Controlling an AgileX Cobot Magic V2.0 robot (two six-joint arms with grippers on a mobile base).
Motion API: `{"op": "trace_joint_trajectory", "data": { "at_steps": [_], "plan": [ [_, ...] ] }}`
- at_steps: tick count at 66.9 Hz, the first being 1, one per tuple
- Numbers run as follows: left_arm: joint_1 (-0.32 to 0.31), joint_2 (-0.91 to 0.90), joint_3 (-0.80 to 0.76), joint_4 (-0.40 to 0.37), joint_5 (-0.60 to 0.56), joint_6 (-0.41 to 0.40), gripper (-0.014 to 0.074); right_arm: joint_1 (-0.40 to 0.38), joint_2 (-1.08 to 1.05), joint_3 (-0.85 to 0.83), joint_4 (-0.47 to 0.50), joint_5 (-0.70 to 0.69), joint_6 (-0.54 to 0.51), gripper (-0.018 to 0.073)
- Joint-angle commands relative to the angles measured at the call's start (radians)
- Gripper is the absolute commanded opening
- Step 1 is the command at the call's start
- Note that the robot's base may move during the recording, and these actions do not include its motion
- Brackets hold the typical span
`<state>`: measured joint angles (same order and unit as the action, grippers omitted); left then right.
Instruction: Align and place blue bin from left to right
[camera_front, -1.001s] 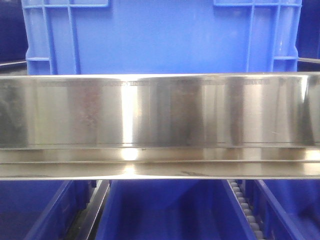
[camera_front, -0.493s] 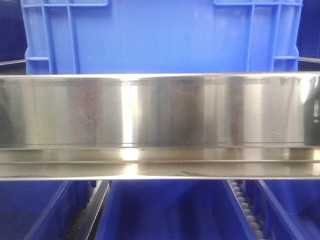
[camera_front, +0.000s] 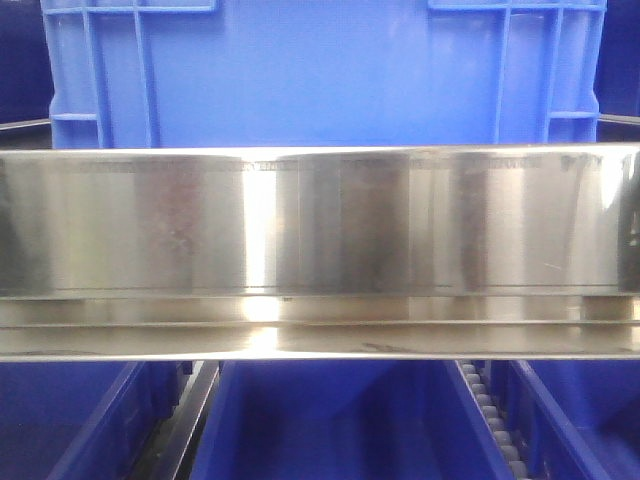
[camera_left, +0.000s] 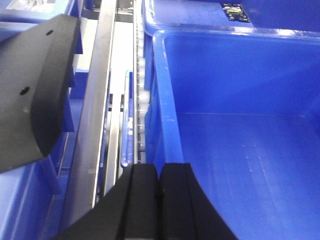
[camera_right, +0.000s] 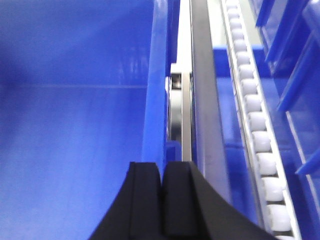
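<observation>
The blue bin (camera_front: 320, 75) fills the top of the front view, its smooth wall and ribbed corners standing behind a steel rail. In the left wrist view my left gripper (camera_left: 160, 167) is shut, and the left wall of the blue bin (camera_left: 167, 100) runs down into its closed jaws. In the right wrist view the right wall of the blue bin (camera_right: 152, 100) likewise ends between the closed jaws of my right gripper (camera_right: 162, 165). The bin's inside looks bare in both wrist views.
A broad shiny steel rail (camera_front: 320, 250) crosses the front view, with more blue crates (camera_front: 330, 420) below it. White roller tracks (camera_right: 255, 130) and metal rails (camera_left: 100, 100) flank the bin. A black rounded housing (camera_left: 35, 90) hangs at the left, and another crate (camera_left: 200, 15) stands behind.
The bin has shifted only a few pixels in the front view. A dark reflection has appeared at the rail's right end.
</observation>
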<state>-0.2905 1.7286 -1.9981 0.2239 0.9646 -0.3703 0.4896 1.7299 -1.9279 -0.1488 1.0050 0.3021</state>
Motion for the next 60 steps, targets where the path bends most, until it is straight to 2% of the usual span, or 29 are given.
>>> {"op": "trace_joint_trajectory", "data": {
  "at_steps": [1,23,27,33,36,38,47,60],
  "plan": [
    [-0.007,-0.001,-0.010,-0.004,0.009,-0.008,-0.0111,0.000,0.003,-0.014,-0.015,-0.009,0.004,-0.0072],
    [-0.007,-0.001,-0.010,-0.004,0.014,-0.008,-0.0111,0.000,0.004,-0.014,-0.019,-0.008,0.004,-0.0062],
    [-0.007,-0.001,-0.010,-0.004,0.014,-0.008,-0.0111,0.000,0.005,-0.014,-0.019,-0.008,0.004,0.0017],
    [-0.007,-0.001,-0.010,-0.004,0.016,-0.008,-0.0111,0.000,0.005,-0.014,-0.019,-0.008,0.004,0.0263],
    [-0.007,-0.001,-0.010,-0.004,0.016,-0.008,-0.0111,0.000,0.005,-0.014,-0.019,-0.008,0.004,0.0353],
    [-0.007,-0.001,-0.010,-0.004,0.016,-0.008,-0.0111,0.000,0.005,-0.014,-0.019,-0.008,0.004,0.0382],
    [-0.007,-0.001,-0.010,-0.006,0.016,-0.008,-0.0111,0.004,0.005,-0.014,-0.019,-0.002,0.004,0.0347],
    [-0.007,-0.001,-0.010,-0.012,0.016,-0.008,-0.0111,0.012,0.019,-0.014,-0.019,-0.006,0.004,0.0344]
  ]
}}
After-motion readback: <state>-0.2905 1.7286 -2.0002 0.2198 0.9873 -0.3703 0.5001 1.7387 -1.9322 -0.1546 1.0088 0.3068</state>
